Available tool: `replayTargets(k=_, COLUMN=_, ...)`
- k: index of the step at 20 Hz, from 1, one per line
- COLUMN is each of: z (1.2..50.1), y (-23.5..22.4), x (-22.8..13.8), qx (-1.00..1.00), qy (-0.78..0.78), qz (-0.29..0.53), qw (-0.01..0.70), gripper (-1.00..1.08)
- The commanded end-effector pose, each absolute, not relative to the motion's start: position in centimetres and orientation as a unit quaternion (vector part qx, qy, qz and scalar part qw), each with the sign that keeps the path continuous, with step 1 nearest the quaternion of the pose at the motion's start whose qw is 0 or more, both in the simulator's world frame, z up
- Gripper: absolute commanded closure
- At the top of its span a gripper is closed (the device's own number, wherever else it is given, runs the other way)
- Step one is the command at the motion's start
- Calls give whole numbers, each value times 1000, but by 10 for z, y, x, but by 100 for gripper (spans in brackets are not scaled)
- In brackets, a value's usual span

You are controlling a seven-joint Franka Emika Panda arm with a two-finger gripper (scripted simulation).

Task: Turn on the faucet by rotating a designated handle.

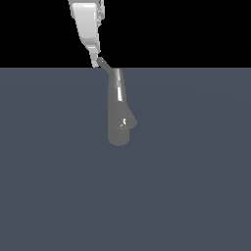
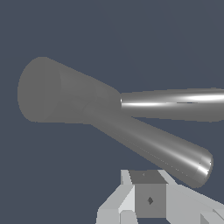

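Observation:
The grey glossy faucet (image 1: 118,115) stands in the middle of the floor, narrow at its top and widening to a rounded lower end with a small side bump. The thin handle (image 1: 105,64) sticks out from the narrow cap toward the exterior view's left. My white gripper (image 1: 96,62) reaches down from above, its tip right at the handle's free end. In the wrist view the faucet (image 2: 61,92) tapers into a shiny cylinder, and the handle (image 2: 166,148) runs diagonally, ending just beyond my gripper (image 2: 148,192). The fingers sit together with no gap and nothing held.
A flat blue-grey floor (image 1: 196,186) surrounds the faucet on all sides. A black background lies beyond its far edge. My arm (image 1: 87,19) comes in from the top of the exterior view.

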State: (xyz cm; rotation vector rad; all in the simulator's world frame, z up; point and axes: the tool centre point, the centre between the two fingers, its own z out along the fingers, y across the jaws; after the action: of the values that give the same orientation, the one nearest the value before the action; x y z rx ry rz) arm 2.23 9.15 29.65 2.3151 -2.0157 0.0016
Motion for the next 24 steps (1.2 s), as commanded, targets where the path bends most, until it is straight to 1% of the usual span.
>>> replayTargets(k=1, z=297, y=78, x=15, qx=751, qy=-659, qz=-2, qw=40, gripper=108)
replayTargets(k=5, z=302, y=67, x=6, qx=751, qy=-659, qz=-2, qw=41, gripper=108)
replayTargets(k=6, z=302, y=67, x=6, qx=751, qy=-659, qz=-2, qw=41, gripper=108)
replayTargets(k=7, z=300, y=77, x=8, qx=754, qy=-655, qz=-3, qw=40, gripper=108)
replayTargets(k=20, z=302, y=-18, x=17, qx=751, qy=-659, qz=-2, qw=41, gripper=108)
replayTargets(k=21, z=302, y=-18, x=17, qx=751, qy=-659, qz=-2, qw=41, gripper=108)
replayTargets(k=22, z=303, y=14, x=17, qx=765, qy=-643, qz=-4, qw=38, gripper=108)
replayTargets(k=24, z=300, y=7, x=23, qx=764, qy=-645, qz=-3, qw=38, gripper=108)
